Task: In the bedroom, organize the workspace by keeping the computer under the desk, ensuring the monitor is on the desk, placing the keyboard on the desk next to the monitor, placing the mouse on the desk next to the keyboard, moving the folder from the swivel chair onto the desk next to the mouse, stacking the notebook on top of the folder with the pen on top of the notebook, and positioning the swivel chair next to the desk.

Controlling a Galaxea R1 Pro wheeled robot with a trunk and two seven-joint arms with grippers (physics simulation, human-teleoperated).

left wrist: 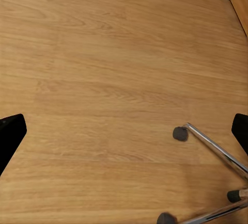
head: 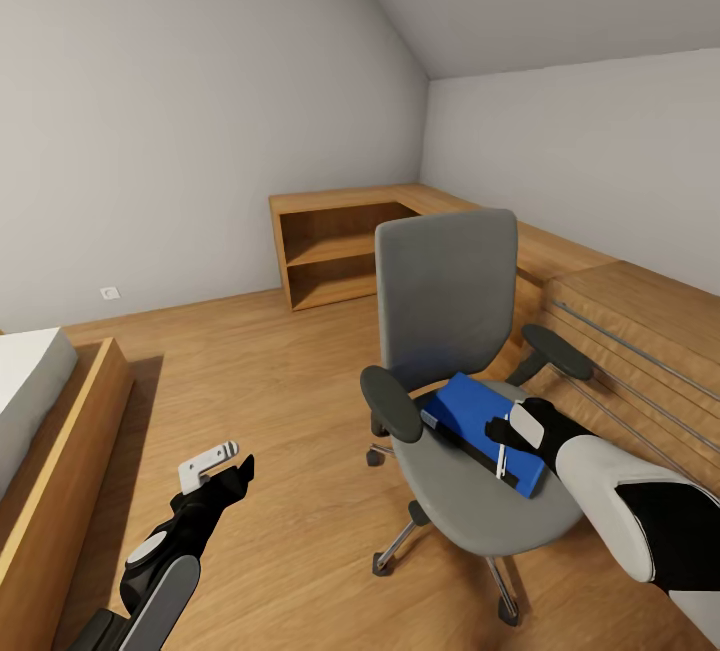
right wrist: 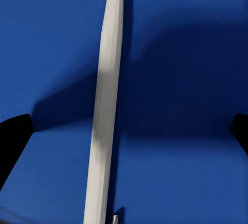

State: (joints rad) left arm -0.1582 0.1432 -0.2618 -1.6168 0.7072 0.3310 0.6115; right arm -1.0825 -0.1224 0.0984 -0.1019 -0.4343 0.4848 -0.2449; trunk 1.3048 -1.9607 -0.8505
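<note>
Hovering tool (right wrist: 124, 126) (slim white pen (right wrist: 106, 105))

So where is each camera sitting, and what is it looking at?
Head view: up on the robot's head, looking down at the swivel chair, both arms in front.
Left wrist view: on the left arm, facing the wood floor and chrome chair legs; black fingers at the edges.
Right wrist view: on the right arm, close over the white pen on blue.
Head and right wrist views share the pen.
</note>
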